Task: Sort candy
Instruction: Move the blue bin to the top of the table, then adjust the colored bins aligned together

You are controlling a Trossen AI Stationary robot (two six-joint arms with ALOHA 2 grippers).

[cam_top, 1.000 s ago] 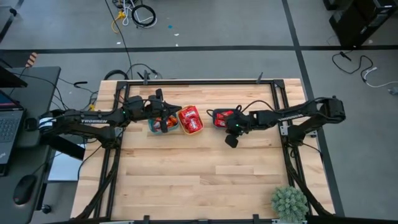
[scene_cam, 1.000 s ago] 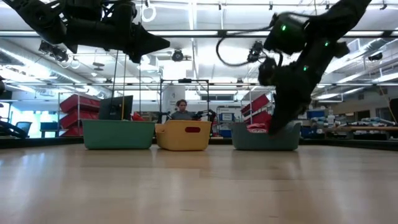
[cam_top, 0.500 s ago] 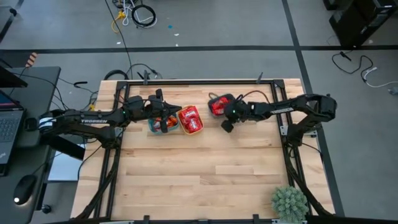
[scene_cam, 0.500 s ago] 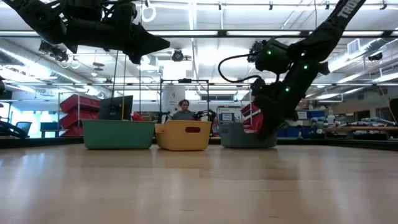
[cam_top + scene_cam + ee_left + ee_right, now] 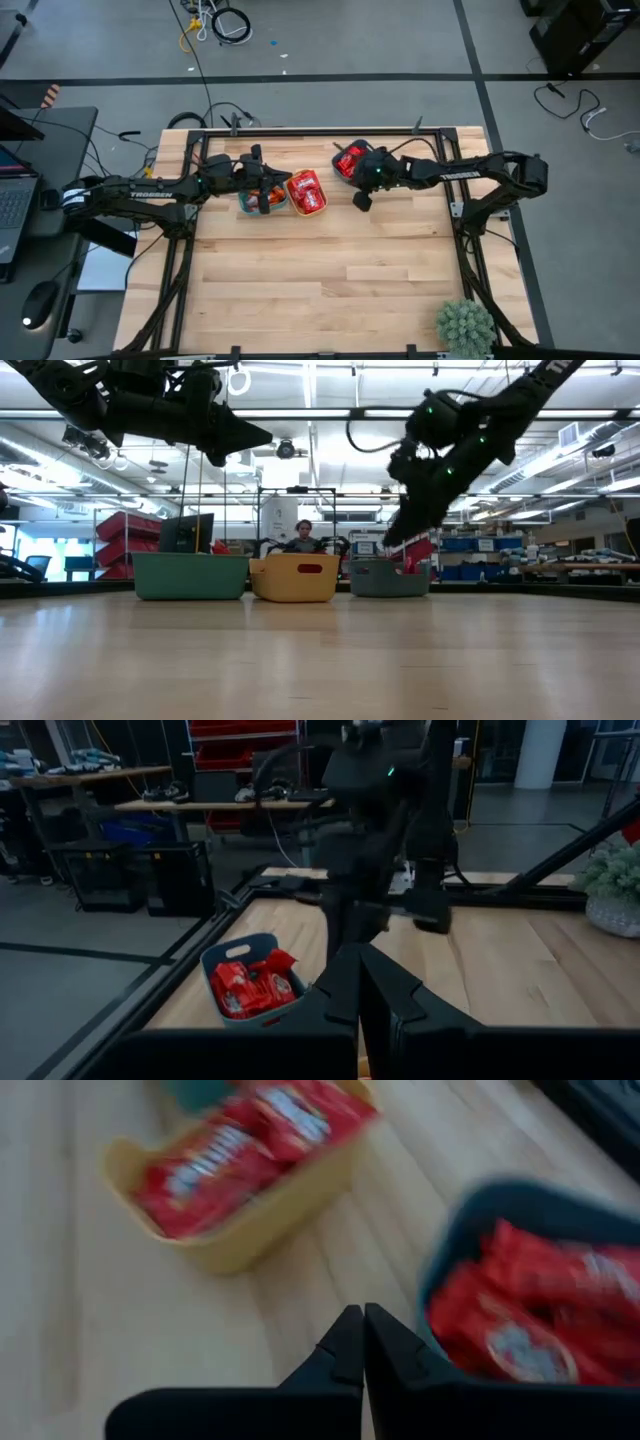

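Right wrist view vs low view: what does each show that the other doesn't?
Only the right wrist view shows the red wrapped candies filling the yellow plastic bowl, and the right gripper with fingers closed together. Only the low view shows the whole teal plastic bowl, the left arm overhead, and a person in the room behind. Both show the yellow bowl and the blue-grey plastic bowl holding red candy.

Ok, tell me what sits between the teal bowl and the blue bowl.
The yellow bowl, full of red candy, sits between the teal bowl and the blue bowl; the high and low views show it.
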